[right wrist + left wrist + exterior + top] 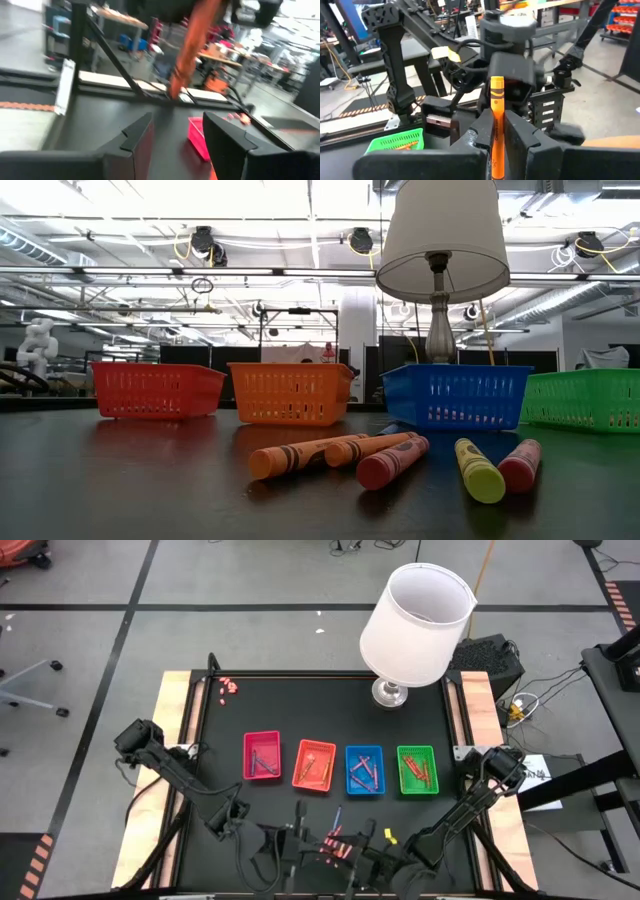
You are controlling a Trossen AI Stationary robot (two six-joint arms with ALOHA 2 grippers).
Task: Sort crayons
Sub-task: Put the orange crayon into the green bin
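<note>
My left gripper is shut on an orange crayon above the table's near edge. My right gripper faces it, open and holding nothing; in its view the same orange crayon shows blurred in front of the fingers. Several crayons lie flat on the table near the front: two orange, a red, a yellow and another red. Behind them stand the red tray, orange tray, blue tray and green tray, each with crayons inside. My left gripper pinches the orange crayon between its two fingers, on the wrapped shaft. The crayon lies along the fingers. Its free end sticks out past the fingertips toward my right arm. It is lifted clear of the table.
A lamp with a white shade stands at the table's far edge, behind the blue and green trays. Tiny pink bits lie at the far left corner. Both arms crowd the near edge, close together.
</note>
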